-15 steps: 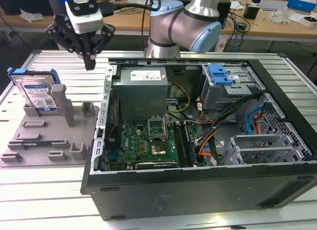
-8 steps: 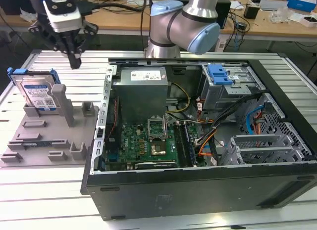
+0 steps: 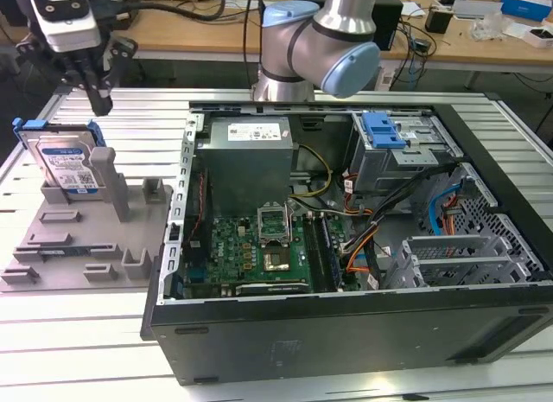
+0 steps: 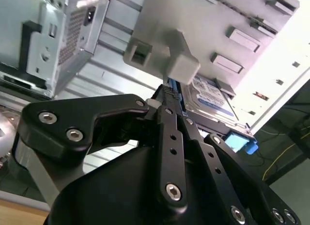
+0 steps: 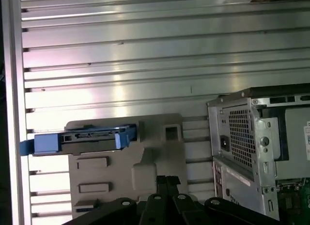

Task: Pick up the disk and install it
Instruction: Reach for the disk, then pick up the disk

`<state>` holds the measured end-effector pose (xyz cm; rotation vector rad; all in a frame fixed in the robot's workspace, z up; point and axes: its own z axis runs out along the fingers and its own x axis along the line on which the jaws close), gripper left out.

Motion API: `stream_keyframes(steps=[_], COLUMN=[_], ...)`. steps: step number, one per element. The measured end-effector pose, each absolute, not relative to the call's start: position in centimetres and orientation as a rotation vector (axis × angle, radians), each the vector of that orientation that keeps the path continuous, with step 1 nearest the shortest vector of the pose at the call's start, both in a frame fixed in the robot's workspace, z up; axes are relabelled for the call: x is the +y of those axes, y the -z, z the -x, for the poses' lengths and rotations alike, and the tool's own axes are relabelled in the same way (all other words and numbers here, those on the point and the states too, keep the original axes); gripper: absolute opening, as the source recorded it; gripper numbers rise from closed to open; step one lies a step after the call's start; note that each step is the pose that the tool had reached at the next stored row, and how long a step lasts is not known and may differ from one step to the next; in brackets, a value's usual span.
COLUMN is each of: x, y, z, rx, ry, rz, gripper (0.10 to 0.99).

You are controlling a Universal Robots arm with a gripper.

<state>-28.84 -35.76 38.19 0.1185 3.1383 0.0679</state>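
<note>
The disk [image 3: 69,164] is a silver drive with a blue-and-white label in a blue carrier. It stands on edge in a grey holder [image 3: 86,238] at the exterior view's left. My gripper [image 3: 97,99] hangs just above the disk's upper right corner without touching it, its black fingers [image 3: 90,89] close together and holding nothing. In the first wrist view the disk [image 5: 87,138] is seen edge-on in the holder [image 5: 155,157], with the gripper [image 5: 167,180] off to one side over the holder. The second wrist view has the gripper [image 4: 170,93] near the disk [image 4: 208,97].
An open computer case [image 3: 346,246] lies on the slatted metal table [image 3: 78,350], to the exterior view's right of the holder. Inside are a power supply [image 3: 251,151], a motherboard [image 3: 259,246], cables and a drive bay with a blue bracket [image 3: 384,130]. The arm's base [image 3: 294,47] stands behind the case.
</note>
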Motion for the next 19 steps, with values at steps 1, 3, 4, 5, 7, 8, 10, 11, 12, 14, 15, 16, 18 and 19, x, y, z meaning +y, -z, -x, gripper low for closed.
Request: stream_keyframes(steps=[1,3,4,5,7,8,10,11,12,14,15,16,18,19], x=[-35.6,-35.2,-34.7,-34.2,-33.4,-33.1,-32.7,-32.7,-32.7,-32.7,-32.7,-32.7,-32.7,-32.7], y=[-38.2,-38.1,-38.0,-37.9,-37.8,-37.7,-37.7,-37.7,-37.7,-37.7,-37.7,-37.7,-37.7,-37.7], z=[29.2,29.9,30.7,31.7,33.0,33.6,34.2,34.2,34.2,34.2,34.2,34.2,34.2,34.2], rx=[3.139,3.139,3.141,3.142,3.145,3.146,3.148,3.151,3.151,3.152,3.153,3.153,3.153,3.153], ry=[-0.068,-0.068,-0.068,-0.068,-0.068,-0.068,-0.068,-0.067,-0.067,-0.067,-0.067,-0.067,-0.067,-0.067], rz=[-0.118,-0.119,-0.119,-0.119,-0.119,-0.119,-0.119,-0.119,-0.12,-0.12,-0.12,-0.12,-0.12,-0.12], gripper=[0.106,0.106,0.106,0.106,0.106,0.106,0.106,0.106,0.106,0.106,0.106,0.106,0.106,0.106])
